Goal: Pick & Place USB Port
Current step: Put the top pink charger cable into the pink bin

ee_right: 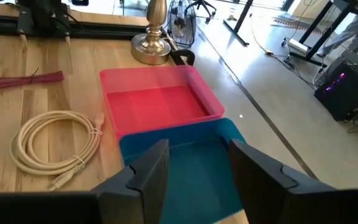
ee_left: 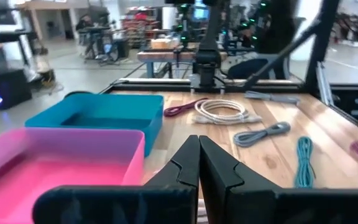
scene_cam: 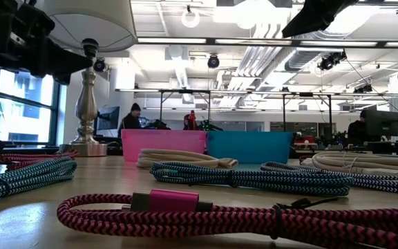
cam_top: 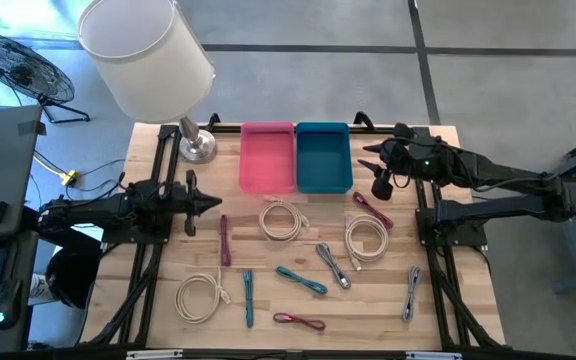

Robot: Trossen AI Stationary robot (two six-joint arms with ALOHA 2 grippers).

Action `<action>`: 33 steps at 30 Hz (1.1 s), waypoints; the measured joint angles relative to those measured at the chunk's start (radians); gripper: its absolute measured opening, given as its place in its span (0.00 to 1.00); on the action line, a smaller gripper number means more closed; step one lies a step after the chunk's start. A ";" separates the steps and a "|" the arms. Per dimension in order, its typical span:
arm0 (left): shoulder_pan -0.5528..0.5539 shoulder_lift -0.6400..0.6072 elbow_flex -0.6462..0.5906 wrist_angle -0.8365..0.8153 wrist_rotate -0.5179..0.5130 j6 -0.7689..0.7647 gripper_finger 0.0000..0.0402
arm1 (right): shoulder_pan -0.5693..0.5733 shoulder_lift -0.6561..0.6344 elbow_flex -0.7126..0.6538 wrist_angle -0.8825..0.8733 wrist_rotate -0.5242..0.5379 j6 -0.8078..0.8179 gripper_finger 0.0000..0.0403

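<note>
Near the blue bin [cam_top: 323,160], the right gripper [ee_right: 194,163] is seen parted and empty, the left gripper [ee_left: 199,163] closed, cables left scattered on the table [cam_top: 448,300], so a snagged neighbouring cable [cam_top: 367,237] is judged the likeliest fault

Both bins, the pink bin [cam_top: 267,157] and the blue bin [cam_top: 323,157], are open from above. Coiled cables [cam_top: 282,220] crowd the table middle. The lamp [cam_top: 148,55] blocks the far-left corner above the table [cam_top: 468,290].
</note>
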 joint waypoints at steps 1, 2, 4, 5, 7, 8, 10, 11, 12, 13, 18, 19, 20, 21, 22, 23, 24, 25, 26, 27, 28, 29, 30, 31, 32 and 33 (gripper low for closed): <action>0.000 0.000 0.000 0.000 0.005 0.015 0.00 | 0.000 0.000 0.000 -0.008 0.000 0.000 0.41; 0.000 0.000 0.000 0.001 0.010 0.031 0.00 | 0.000 0.000 0.000 -0.013 -0.001 0.000 0.42; 0.000 0.000 0.000 0.003 0.010 0.064 0.01 | 0.000 0.000 0.000 -0.019 -0.003 0.002 0.43; 0.000 0.000 0.000 0.004 0.010 0.080 0.02 | 0.000 0.000 0.000 -0.021 -0.001 0.002 0.44; 0.000 0.000 0.000 0.005 0.010 0.119 0.05 | 0.000 0.000 0.000 -0.023 0.002 0.002 0.46; 0.000 0.000 0.000 0.007 0.010 0.143 0.06 | 0.000 0.000 0.000 -0.023 0.002 0.000 0.47; 0.000 0.000 0.000 0.012 0.010 0.191 0.10 | 0.000 0.000 0.000 -0.023 0.000 0.002 0.49; 0.000 0.000 0.000 0.020 0.010 0.213 0.12 | 0.000 0.000 0.000 -0.026 -0.004 0.002 0.50; 0.000 0.000 0.000 0.030 0.009 0.233 0.14 | 0.000 0.000 0.000 -0.030 -0.011 0.001 0.51; 0.000 0.000 0.000 0.047 0.003 0.254 0.17 | 0.000 0.000 0.000 -0.033 -0.012 0.000 0.51; 0.000 0.000 0.023 0.092 -0.012 0.363 0.28 | 0.000 0.000 0.000 -0.043 -0.014 -0.001 0.51; 0.000 0.000 0.034 0.092 -0.013 0.381 0.31 | 0.000 0.000 0.000 -0.042 -0.015 -0.001 0.51; 0.000 0.000 0.047 0.094 -0.013 0.396 0.32 | 0.000 0.000 0.000 -0.042 -0.015 -0.001 0.51; 0.000 0.000 0.061 0.096 -0.013 0.410 0.34 | 0.000 0.000 0.000 -0.042 -0.016 -0.001 0.51; 0.000 0.000 0.073 0.096 -0.013 0.421 0.36 | 0.000 0.000 0.000 -0.043 -0.016 -0.001 0.51; 0.000 0.000 0.087 0.094 -0.011 0.436 0.37 | 0.000 0.000 0.000 -0.045 -0.018 0.001 0.51; 0.000 0.000 0.101 0.093 -0.004 0.449 0.39 | 0.000 0.000 0.000 -0.052 -0.025 0.005 0.51; 0.000 0.000 0.115 0.093 0.003 0.463 0.40 | 0.000 0.000 0.000 -0.066 -0.032 0.011 0.51; 0.000 0.000 0.127 0.092 0.013 0.473 0.40 | 0.000 0.000 0.000 -0.085 -0.037 0.026 0.51; 0.000 0.000 0.139 0.093 0.021 0.481 0.41 | 0.001 -0.001 0.000 -0.113 -0.042 0.044 0.51; 0.000 0.001 0.149 0.093 0.026 0.492 0.41 | 0.000 -0.001 0.000 -0.151 -0.043 0.064 0.51; 0.000 0.004 0.156 0.093 0.027 0.500 0.41 | 0.000 -0.001 0.000 -0.196 -0.042 0.087 0.51; 0.000 0.008 0.162 0.093 0.026 0.509 0.41 | 0.000 0.000 0.000 -0.243 -0.041 0.113 0.51; 0.000 0.013 0.166 0.090 0.022 0.520 0.41 | 0.000 0.000 0.000 -0.286 -0.038 0.143 0.51; 0.000 0.019 0.168 0.089 0.014 0.527 0.41 | 0.000 0.000 0.000 -0.326 -0.030 0.176 0.51; 0.000 0.024 0.169 0.089 0.001 0.535 0.41 | 0.000 0.000 0.000 -0.363 -0.024 0.208 0.51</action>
